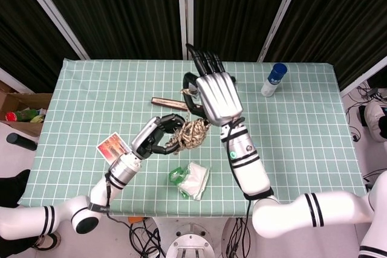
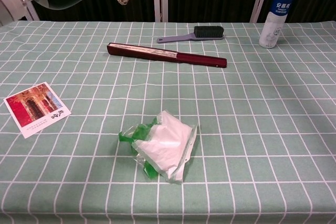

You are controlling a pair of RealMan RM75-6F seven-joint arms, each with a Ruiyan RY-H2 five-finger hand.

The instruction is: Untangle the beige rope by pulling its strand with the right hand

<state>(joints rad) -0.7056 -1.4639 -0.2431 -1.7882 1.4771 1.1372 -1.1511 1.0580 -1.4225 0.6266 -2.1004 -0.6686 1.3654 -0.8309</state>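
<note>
The beige rope (image 1: 188,132) hangs in the air above the surface (image 1: 302,125) as a tangled knot, held between both hands in the head view; in the chest view only its lower end shows at the top edge of the picture. The left hand (image 1: 158,138) is raised off the green checked cloth with its dark fingers curled around the left side of the bundle, gripping it. The right hand (image 1: 216,93) is lifted higher, its back toward the camera and its long fingers pointing up and away; a strand of the rope runs from the knot up to its thumb side, where it looks pinched, though the contact itself is partly hidden behind the hand. On the surface below lie a crumpled clear plastic bag (image 2: 164,151) with green bits near the front edge, a picture card (image 2: 35,108) toward the left, a dark red folded fan (image 2: 167,55) across the middle, a brush (image 2: 195,33) with a grey handle behind it, and a white bottle (image 2: 276,15) with a blue cap standing at the far right.
</note>
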